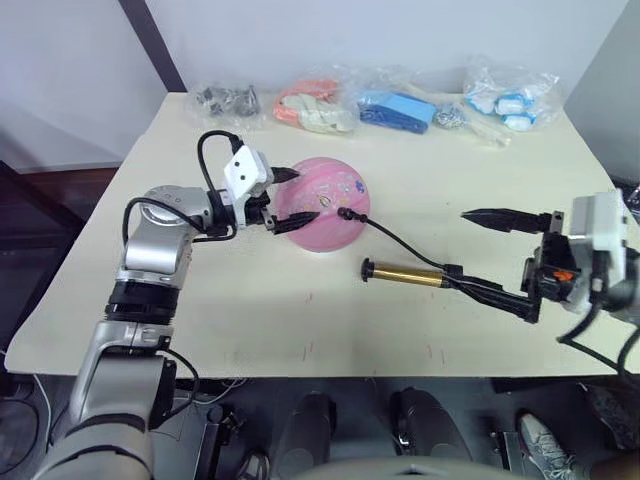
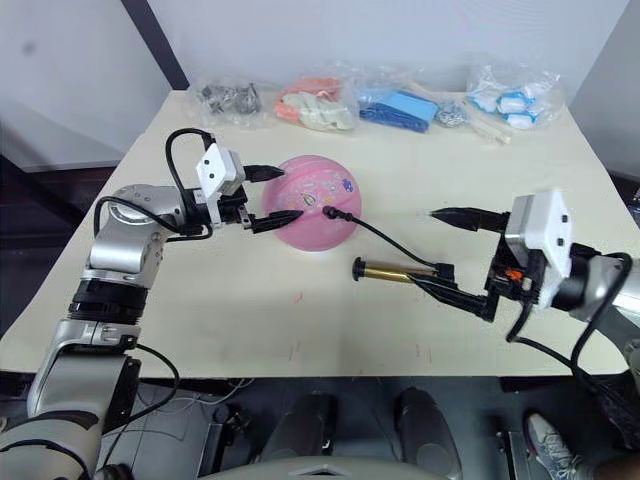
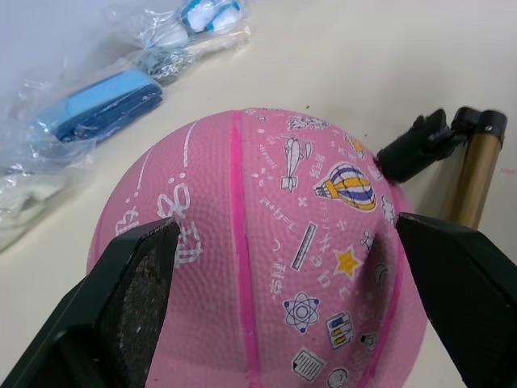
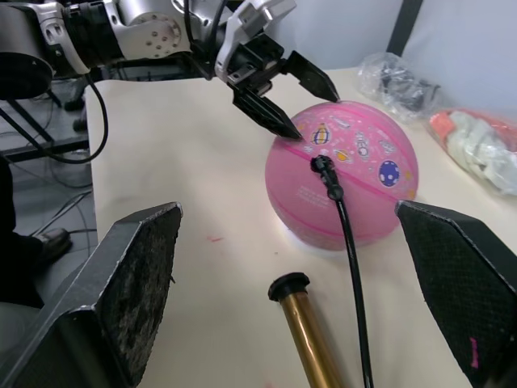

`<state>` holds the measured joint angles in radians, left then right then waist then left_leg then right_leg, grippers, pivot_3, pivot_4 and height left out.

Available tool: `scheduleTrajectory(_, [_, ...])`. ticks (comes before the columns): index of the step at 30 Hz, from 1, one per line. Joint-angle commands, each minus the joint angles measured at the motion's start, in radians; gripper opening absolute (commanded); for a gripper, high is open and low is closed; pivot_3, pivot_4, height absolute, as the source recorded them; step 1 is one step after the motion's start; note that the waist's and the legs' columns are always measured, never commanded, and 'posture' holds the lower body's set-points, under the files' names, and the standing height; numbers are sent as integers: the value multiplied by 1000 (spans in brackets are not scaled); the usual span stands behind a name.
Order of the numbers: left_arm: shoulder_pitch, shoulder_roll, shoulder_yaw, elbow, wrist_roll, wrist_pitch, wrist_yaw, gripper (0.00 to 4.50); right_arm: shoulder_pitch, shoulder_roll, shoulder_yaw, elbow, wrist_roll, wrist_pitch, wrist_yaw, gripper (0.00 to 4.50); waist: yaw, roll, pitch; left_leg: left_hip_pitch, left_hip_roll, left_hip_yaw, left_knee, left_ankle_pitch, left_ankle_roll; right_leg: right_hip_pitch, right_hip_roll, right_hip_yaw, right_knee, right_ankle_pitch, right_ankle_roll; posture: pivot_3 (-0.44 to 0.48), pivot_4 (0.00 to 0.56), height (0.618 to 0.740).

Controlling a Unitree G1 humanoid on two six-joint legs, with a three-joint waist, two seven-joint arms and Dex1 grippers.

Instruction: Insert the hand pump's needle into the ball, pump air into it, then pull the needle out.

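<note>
The pink ball (image 1: pixel 325 215) rests on the table left of centre. My left gripper (image 1: pixel 292 197) holds its left side, one finger high on the ball and one lower, both pressing on the rubber. The hand pump (image 1: pixel 405 272) lies flat on the table to the ball's right. Its thin black hose (image 1: pixel 395 240) curves up to a black tip (image 4: pixel 323 166) seated on the ball. The needle itself is hidden at that spot. My right gripper (image 1: pixel 465 247) is open wide above the pump's right end. Its lower finger and its upper finger are both in the air.
Several clear plastic bags line the table's far edge: dark parts (image 1: pixel 227 100), orange and white items (image 1: pixel 315 105), a blue item (image 1: pixel 400 110), and blue-white pieces (image 1: pixel 510 100). The cream table (image 1: pixel 300 320) has its front edge well below the pump.
</note>
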<state>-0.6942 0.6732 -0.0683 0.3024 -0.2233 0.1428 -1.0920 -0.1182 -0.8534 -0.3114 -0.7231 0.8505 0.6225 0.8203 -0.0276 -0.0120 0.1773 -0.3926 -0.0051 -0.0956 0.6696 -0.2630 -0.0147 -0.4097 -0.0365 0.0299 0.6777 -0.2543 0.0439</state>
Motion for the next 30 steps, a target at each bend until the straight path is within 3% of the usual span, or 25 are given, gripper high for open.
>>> scheduleTrajectory(1, [12, -12, -27, 43, 41, -21, -4, 4500, -93, 35, 102, 33, -37, 6, -59, 4429, 9, -1, 0, 0, 0, 0, 0, 0, 0, 0, 0, 0, 0, 0, 0, 0, 150, 740])
scheduleTrajectory(6, [15, -17, -25, 44, 42, -19, -11, 4500, -250, 106, 284, 152, -157, 4, -89, 4429, 9, -1, -1, 1, 0, 0, 0, 0, 0, 0, 0, 0, 0, 0, 0, 0, 150, 740])
scheduleTrajectory(13, [16, -20, -27, 36, 42, -5, -29, 4500, -456, 251, 520, 394, -412, -144, -59, 4429, 8, -1, -1, 1, 0, 0, 0, 0, 0, 0, 0, 0, 0, 0, 0, 0, 150, 740])
scheduleTrajectory(26, [7, -19, -31, 42, 49, -2, -46, 4500, -624, 391, 683, 629, -688, -204, -57, 4429, 10, -1, -1, 1, -1, -1, 0, 0, 0, 0, 0, -1, 1, 0, 0, 0, 150, 740])
scheduleTrajectory(27, [6, -19, -31, 43, 50, -2, -47, 4500, -626, 394, 691, 631, -696, -203, -52, 3925, 9, 0, -1, 1, -1, -1, 0, 0, 0, 0, 0, -1, 1, 0, 0, 0, 150, 740])
scheduleTrajectory(28, [6, -19, -31, 45, 51, -4, -47, 4500, -626, 402, 696, 632, -705, -202, -51, 3856, 9, 0, -1, 1, -1, -1, 0, 0, 0, 0, 0, -1, 1, 0, 0, 0, 150, 740])
scheduleTrajectory(29, [6, -18, -30, 45, 51, -4, -48, 4500, -627, 408, 702, 633, -715, -204, -48, 3266, 11, 0, -1, 1, -1, -1, 0, 0, 0, 0, 0, -1, 1, 0, 0, 0, 150, 740])
scheduleTrajectory(30, [6, -18, -30, 46, 51, -5, -49, 4500, -627, 413, 706, 633, -729, -205, -46, 2997, 10, 0, -1, 1, -1, -2, 0, 0, 0, 0, 0, -1, 1, 0, 0, 0, 150, 740])
